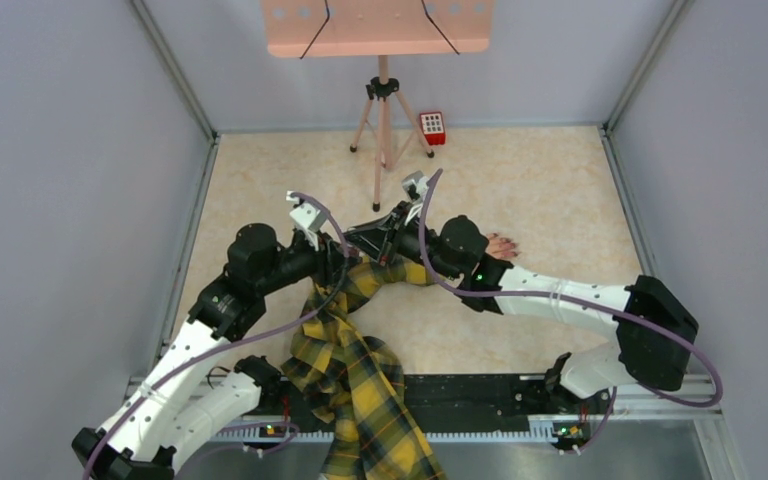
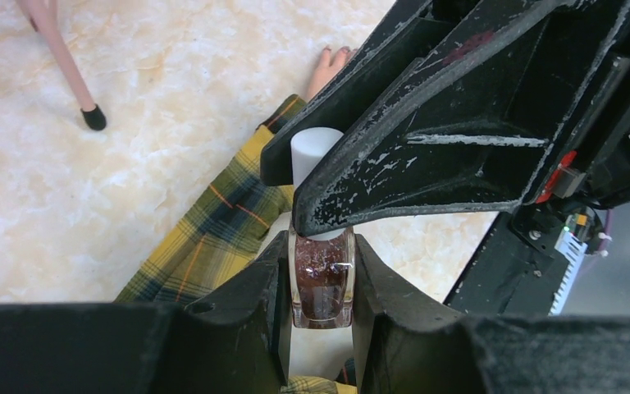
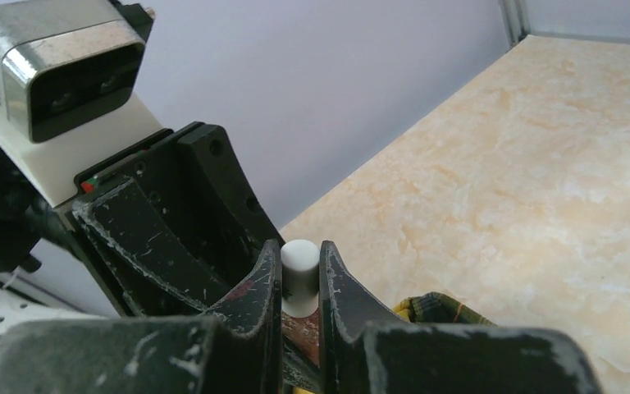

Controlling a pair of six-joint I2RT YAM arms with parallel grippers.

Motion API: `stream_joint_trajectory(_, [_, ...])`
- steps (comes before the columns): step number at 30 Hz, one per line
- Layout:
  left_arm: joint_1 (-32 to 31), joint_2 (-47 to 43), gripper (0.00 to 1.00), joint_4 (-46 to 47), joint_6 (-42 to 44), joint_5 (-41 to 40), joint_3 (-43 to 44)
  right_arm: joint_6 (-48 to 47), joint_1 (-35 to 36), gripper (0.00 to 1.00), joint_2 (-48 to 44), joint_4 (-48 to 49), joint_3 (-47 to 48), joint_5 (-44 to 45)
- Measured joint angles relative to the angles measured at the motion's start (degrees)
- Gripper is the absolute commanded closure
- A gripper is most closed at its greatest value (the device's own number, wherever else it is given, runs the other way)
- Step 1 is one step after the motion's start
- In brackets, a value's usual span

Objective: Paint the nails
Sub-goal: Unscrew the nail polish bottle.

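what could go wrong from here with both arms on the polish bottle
1. The right end effector is shut on the white cap, the left end effector on the bottle: a twist may spin the glass bottle loose instead of the cap.
2. The bottle is held above the plaid sleeve, so opened polish could drip onto it.

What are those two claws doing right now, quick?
Left gripper: closed, holding the nail polish bottle.
Right gripper: closed on the bottle's white cap.
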Motion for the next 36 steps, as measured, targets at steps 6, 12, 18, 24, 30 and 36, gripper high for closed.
stream_joint_trajectory(6, [0.15,-0.17,1.0,1.6,-0.35,4.87,0.0,-2.16,-1.9,1.0,-2.03,-1.09,0.0,-7.54])
stream_joint_trajectory(12, [0.33,-1.25,1.0,2.8,-0.55,9.75,0.0,-2.25,-4.15,1.0,-2.99,0.33,-0.07,-16.98])
stream_joint_trajectory(18, [0.74,-2.14,1.0,4.22,-1.25,16.33,-0.35,-2.1,-5.22,1.0,-3.5,2.45,-0.07,-25.68])
stream_joint_trajectory(24, [0.74,-2.36,1.0,4.79,-1.75,24.37,-0.37,-2.05,-5.6,1.0,-4.15,3.89,-0.07,-34.01])
stream_joint_trajectory(30, [0.66,-2.36,1.0,5.07,-1.73,30.91,-0.42,-1.92,-5.6,1.0,-4.35,5.55,-0.07,-41.03])
stream_joint_trajectory(36, [0.31,-2.34,1.0,5.57,-1.66,35.21,-0.42,-1.88,-5.57,1.0,-4.55,6.78,0.0,-45.42])
